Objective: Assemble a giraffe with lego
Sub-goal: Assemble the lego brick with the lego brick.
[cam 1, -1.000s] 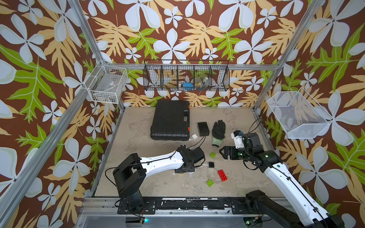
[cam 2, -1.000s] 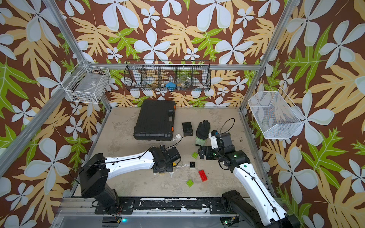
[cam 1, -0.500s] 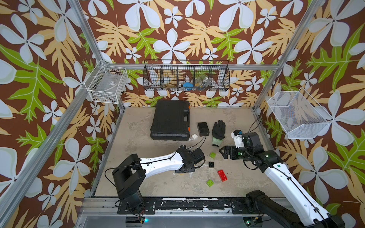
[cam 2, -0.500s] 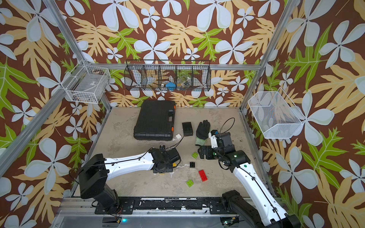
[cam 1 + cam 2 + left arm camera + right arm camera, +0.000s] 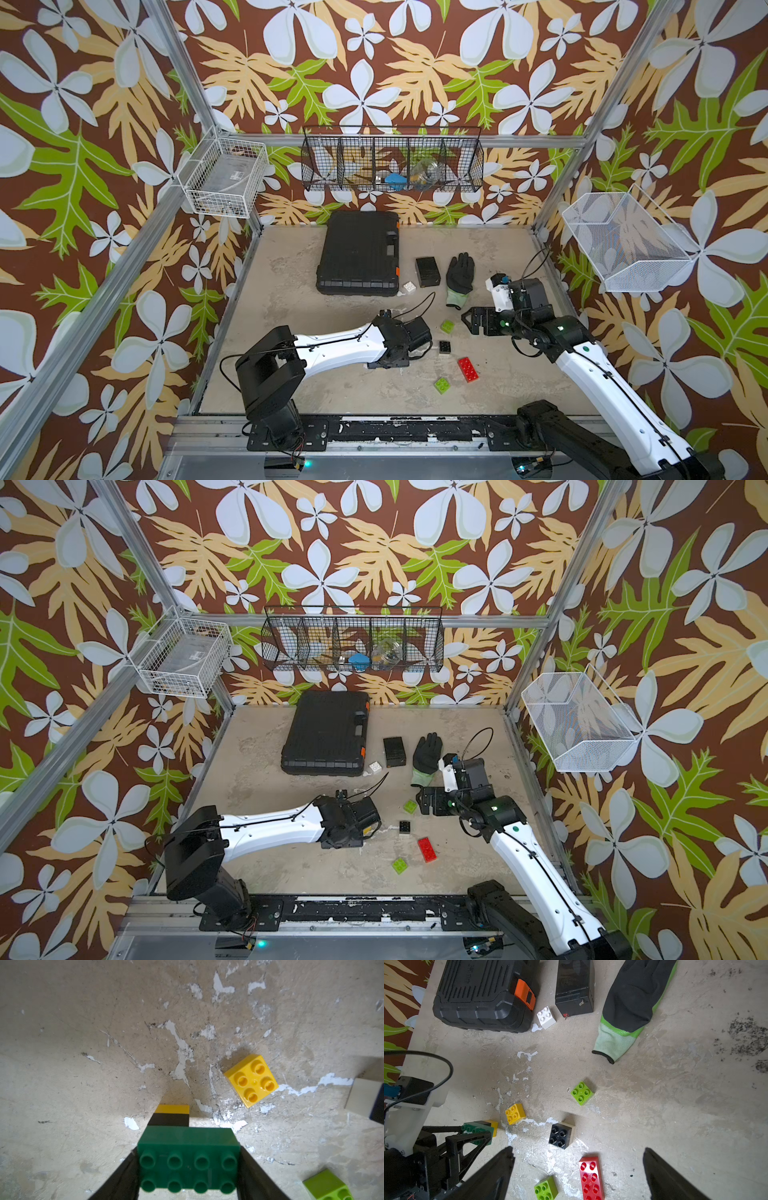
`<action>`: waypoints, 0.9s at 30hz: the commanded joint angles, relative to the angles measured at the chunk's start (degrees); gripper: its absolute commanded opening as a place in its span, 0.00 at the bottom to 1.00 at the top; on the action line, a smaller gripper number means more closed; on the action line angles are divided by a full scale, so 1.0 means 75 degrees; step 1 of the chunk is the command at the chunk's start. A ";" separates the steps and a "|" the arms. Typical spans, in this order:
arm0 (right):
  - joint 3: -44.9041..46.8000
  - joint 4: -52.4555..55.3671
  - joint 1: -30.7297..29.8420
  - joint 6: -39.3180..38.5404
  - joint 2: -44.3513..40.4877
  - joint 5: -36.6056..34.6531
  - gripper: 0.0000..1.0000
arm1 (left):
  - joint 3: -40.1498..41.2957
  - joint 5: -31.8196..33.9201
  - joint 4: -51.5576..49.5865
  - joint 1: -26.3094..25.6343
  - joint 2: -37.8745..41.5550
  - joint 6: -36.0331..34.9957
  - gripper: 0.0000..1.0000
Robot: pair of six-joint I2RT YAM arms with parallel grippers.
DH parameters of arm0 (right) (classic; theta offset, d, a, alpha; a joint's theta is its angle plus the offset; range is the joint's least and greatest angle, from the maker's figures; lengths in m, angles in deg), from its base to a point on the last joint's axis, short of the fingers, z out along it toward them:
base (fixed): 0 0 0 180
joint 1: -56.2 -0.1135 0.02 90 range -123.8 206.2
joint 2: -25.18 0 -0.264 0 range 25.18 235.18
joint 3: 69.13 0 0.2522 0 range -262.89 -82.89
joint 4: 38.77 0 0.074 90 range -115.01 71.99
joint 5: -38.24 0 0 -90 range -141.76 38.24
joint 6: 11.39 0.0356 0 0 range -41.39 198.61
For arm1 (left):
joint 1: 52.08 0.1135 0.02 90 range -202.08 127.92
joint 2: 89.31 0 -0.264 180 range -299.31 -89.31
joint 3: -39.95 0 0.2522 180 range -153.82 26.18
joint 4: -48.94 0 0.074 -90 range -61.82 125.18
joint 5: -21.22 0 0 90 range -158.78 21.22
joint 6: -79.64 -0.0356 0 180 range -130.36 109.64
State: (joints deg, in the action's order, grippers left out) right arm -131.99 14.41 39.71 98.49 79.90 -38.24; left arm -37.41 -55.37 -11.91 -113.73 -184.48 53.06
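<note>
My left gripper (image 5: 188,1152) is shut on a long dark green brick (image 5: 188,1167), gripping its two short ends. A black-and-yellow leg stack (image 5: 170,1114) hangs under one end of it, just above the floor; this is the partly built giraffe. A loose yellow brick (image 5: 252,1077) lies close by. My right gripper (image 5: 578,1150) hovers open and empty over the loose lego: a black brick on a white one (image 5: 561,1135), a red long brick (image 5: 591,1178), two lime bricks (image 5: 581,1093) (image 5: 546,1188). A white brick (image 5: 546,1017) lies by the case.
A large black case (image 5: 357,253) lies at the back. A small black box (image 5: 428,272) and a black-and-green glove (image 5: 459,276) lie beside it. Wire baskets hang on the walls: a white one (image 5: 224,178), a black one (image 5: 392,160), a white one (image 5: 623,245).
</note>
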 commanded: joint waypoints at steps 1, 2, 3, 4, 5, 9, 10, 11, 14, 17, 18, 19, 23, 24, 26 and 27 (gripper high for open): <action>0.0007 -0.0029 -0.0001 -0.0067 -0.0019 -0.0021 0.99 | 0.0052 -0.0354 -0.0366 -0.0019 -0.0008 0.0146 0.32; 0.0008 -0.0029 -0.0004 -0.0061 -0.0021 -0.0022 0.99 | 0.0061 -0.0352 -0.0357 -0.0019 -0.0022 0.0146 0.32; 0.0002 -0.0029 0.0000 -0.0061 -0.0027 -0.0021 0.99 | 0.0094 -0.0359 -0.0317 -0.0019 -0.0042 0.0146 0.32; -0.0004 -0.0023 0.0005 -0.0061 -0.0038 -0.0025 0.99 | 0.0153 -0.0395 -0.0251 -0.0019 -0.0065 0.0140 0.32; -0.0015 -0.0018 0.0002 -0.0061 -0.0033 -0.0033 0.99 | 0.0215 -0.0436 -0.0186 -0.0019 -0.0080 0.0125 0.32; -0.0039 0.0012 0.0002 -0.0070 -0.0053 -0.0074 0.99 | 0.0544 -0.0640 0.0184 -0.0001 -0.0260 0.0047 0.32; -0.0039 0.0026 -0.0004 -0.0083 -0.0058 -0.0091 0.99 | 0.0643 -0.0708 0.0286 0.0013 -0.0298 0.0029 0.32; -0.0039 0.0044 -0.0001 -0.0090 -0.0072 -0.0112 0.99 | 0.0759 -0.0775 0.0398 0.0026 -0.0348 0.0023 0.32; -0.0060 0.0095 0.0002 -0.0118 -0.0072 -0.0127 1.00 | 0.0780 -0.0762 0.0406 0.0028 -0.0356 -0.0001 0.31; -0.0115 0.0146 0.0008 -0.0124 -0.0028 -0.0143 1.00 | 0.0125 -0.0366 -0.0081 0.0028 -0.0259 -0.0102 0.31; -0.0131 0.0163 0.0008 -0.0118 -0.0008 -0.0123 1.00 | -0.0229 -0.0240 -0.0313 0.0028 -0.0259 -0.0177 0.31; -0.0150 0.0188 0.0007 -0.0108 0.0016 -0.0115 1.00 | -0.0524 -0.0142 -0.0435 0.0028 -0.0276 -0.0253 0.31; -0.0128 0.0341 0.0042 -0.0067 0.0109 -0.0067 0.99 | -0.1621 -0.0082 -0.0613 0.0002 -0.0403 -0.0575 0.31; -0.0082 0.0368 0.0072 -0.0050 0.0139 -0.0059 0.99 | -0.1809 -0.0102 -0.0595 -0.0012 -0.0467 -0.0649 0.31; 0.0042 0.0340 0.0118 -0.0015 0.0200 -0.0073 0.99 | -0.2087 -0.0200 -0.0484 -0.0030 -0.0582 -0.0792 0.31; 0.0125 0.0292 0.0160 0.0016 0.0250 -0.0090 0.99 | -0.2187 -0.0279 -0.0381 -0.0048 -0.0646 -0.0873 0.31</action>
State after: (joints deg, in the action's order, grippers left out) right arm -132.08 16.02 40.52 97.93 81.13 -38.59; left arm -52.03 -56.47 -14.27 -113.79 -188.46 49.14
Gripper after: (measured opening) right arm 0.992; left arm 0.675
